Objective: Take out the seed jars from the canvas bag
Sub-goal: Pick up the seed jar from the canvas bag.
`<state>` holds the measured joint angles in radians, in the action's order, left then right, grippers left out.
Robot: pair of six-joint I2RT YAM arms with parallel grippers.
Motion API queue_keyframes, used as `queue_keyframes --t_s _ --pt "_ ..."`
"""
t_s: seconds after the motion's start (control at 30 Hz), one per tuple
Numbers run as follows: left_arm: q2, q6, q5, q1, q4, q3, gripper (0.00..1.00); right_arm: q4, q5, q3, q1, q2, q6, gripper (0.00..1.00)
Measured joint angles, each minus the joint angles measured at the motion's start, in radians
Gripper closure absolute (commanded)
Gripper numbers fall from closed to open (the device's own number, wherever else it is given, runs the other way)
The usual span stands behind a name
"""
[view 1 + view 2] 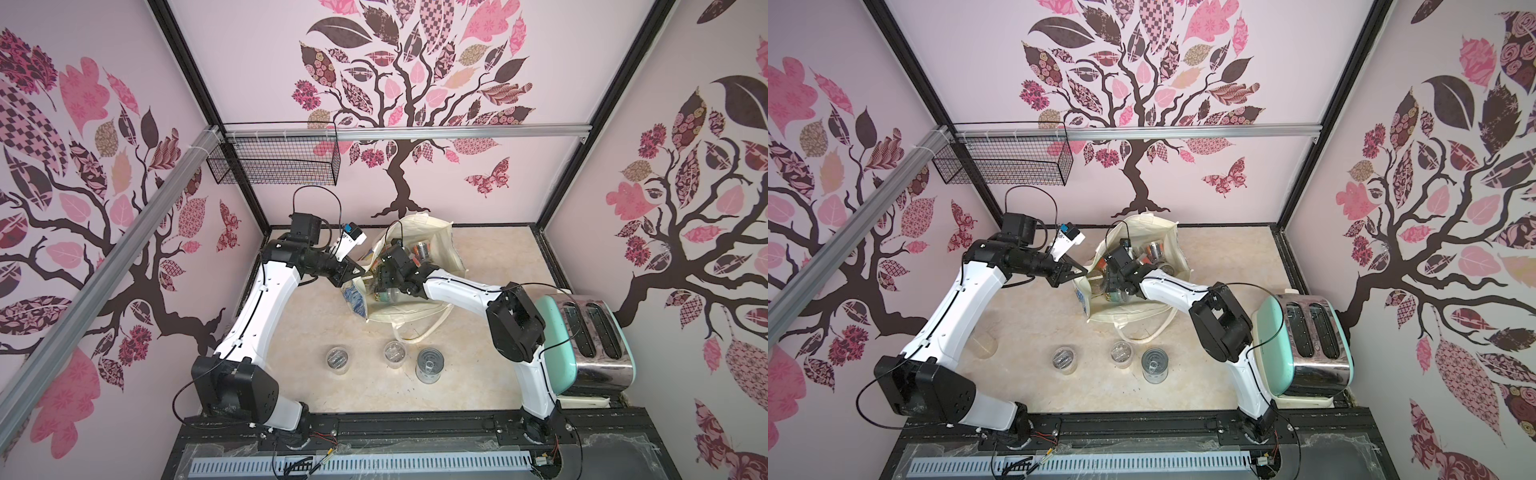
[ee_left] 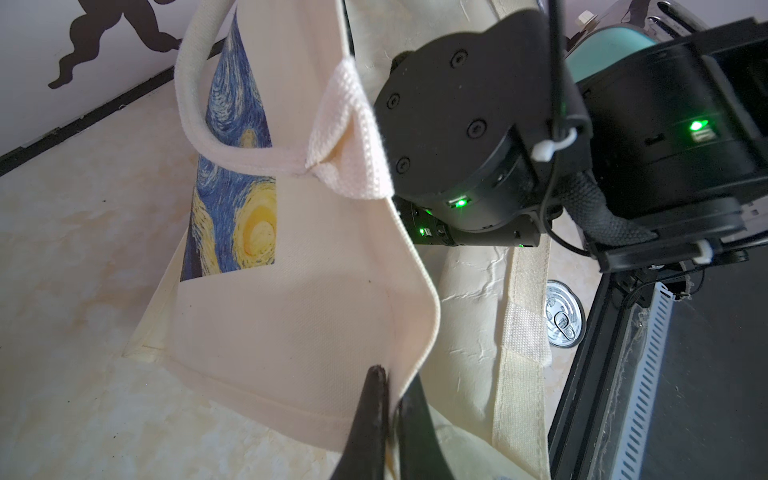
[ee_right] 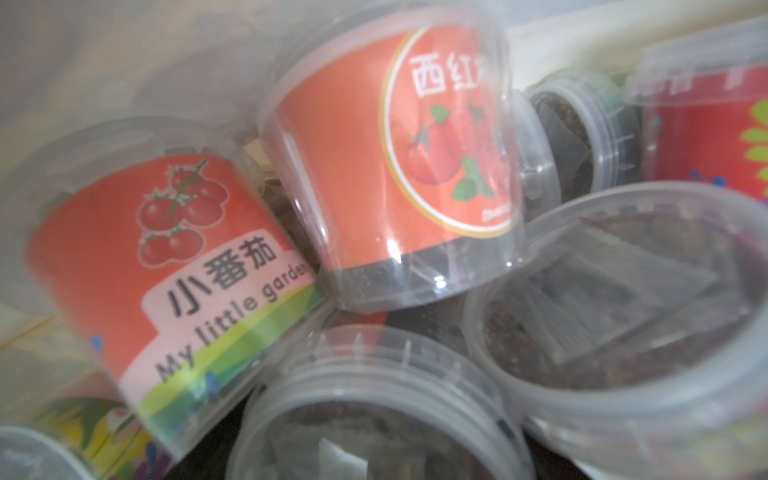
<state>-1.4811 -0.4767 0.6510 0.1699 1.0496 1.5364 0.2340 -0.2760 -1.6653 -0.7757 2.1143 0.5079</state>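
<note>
Currently left tool (image 2: 394, 374) pinches canvas bag (image 2: 291, 311); right tool (image 1: 381, 284), state unclear, among seed jars (image 3: 386, 166).

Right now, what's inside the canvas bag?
Inside the canvas bag: a jumble of seed jars, two with orange tomato labels, lying tipped. The right arm reaches in and covers some; the bag floor beneath them is hidden.
</note>
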Motion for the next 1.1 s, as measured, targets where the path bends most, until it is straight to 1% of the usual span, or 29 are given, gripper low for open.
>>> queue_keyframes --t_s 0.3,0.43,0.67,0.87,1.0,1.1 --pt "0.0 0.026 -0.018 0.0 -0.001 0.0 1.0 -0.014 0.043 0.044 0.0 -0.044 -0.004 0.34" --pt "0.0 0.064 -0.039 -0.004 -0.02 0.0 1.0 0.003 0.075 0.073 0.0 -0.121 -0.003 0.35" --pt "-0.006 0.11 -0.054 -0.013 -0.042 0.007 1.0 0.034 0.11 0.077 0.0 -0.258 0.0 0.35" --pt "-0.019 0.148 -0.073 -0.016 -0.061 0.018 1.0 0.138 0.159 0.081 0.018 -0.356 0.0 0.34" --pt "-0.029 0.182 -0.1 -0.025 -0.081 0.023 1.0 0.257 0.209 0.085 0.063 -0.446 -0.006 0.34" --pt "-0.04 0.2 -0.123 -0.033 -0.088 0.041 1.0 0.353 0.22 0.084 0.094 -0.522 -0.023 0.33"
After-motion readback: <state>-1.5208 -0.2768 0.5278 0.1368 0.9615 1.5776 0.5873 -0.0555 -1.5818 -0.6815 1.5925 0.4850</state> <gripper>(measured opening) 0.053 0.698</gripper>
